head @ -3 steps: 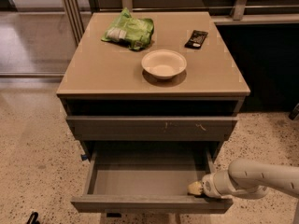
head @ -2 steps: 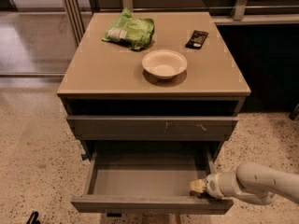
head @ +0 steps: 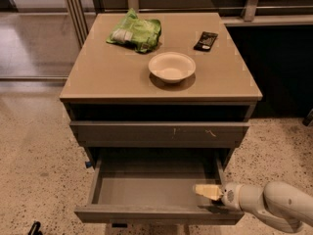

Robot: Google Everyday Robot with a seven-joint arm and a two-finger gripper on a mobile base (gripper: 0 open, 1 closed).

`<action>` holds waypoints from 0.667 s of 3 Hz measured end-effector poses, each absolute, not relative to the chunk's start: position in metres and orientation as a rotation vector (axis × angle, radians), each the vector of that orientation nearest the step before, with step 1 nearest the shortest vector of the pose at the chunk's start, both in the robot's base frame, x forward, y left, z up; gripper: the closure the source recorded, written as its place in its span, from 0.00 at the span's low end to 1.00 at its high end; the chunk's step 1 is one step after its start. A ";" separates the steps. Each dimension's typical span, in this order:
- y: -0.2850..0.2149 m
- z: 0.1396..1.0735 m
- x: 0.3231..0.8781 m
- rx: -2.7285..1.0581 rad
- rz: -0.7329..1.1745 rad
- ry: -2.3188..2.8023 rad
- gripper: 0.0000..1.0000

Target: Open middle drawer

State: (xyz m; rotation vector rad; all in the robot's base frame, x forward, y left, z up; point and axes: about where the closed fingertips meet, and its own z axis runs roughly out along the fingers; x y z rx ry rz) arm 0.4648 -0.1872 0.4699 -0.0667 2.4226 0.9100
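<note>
- The middle drawer [head: 146, 213] stands pulled out of the cabinet [head: 112, 77] toward 6 o'clock. It is the lowest thing open to view, directly beneath the scratched drawer front [head: 146, 132].
- Its long axis runs from 9 o'clock to 3 o'clock. Its plain grey front faces me and the shallow grey tray behind it shows bare.
- The gripper [head: 208, 191] sits inside the tray at the 3 o'clock end, just behind the front, and points toward 9 o'clock.
- Its fingers [head: 204, 190] read as one pale wedge from this side, but they are wide apart, not clamped on anything.
- The pale arm [head: 279, 209] comes in from about 4 o'clock and is cut off by the edge of view.
- I count two drawer fronts, one open tray and one dark slot under the cabinet top.
- On top there is one white bowl [head: 171, 66] near the middle, one green bag [head: 135, 31] at 11 o'clock and one dark packet [head: 206, 40] at 1 o'clock.
- Whatever lies under the open drawer is hidden by it.
- A black object [head: 34, 227] at 7 o'clock on the speckled floor [head: 34, 155] is cut off and too small to identify.
</note>
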 end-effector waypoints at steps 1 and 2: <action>-0.187 0.470 0.465 -0.067 0.910 2.423 0.00; -0.187 0.470 0.465 -0.067 0.910 2.423 0.00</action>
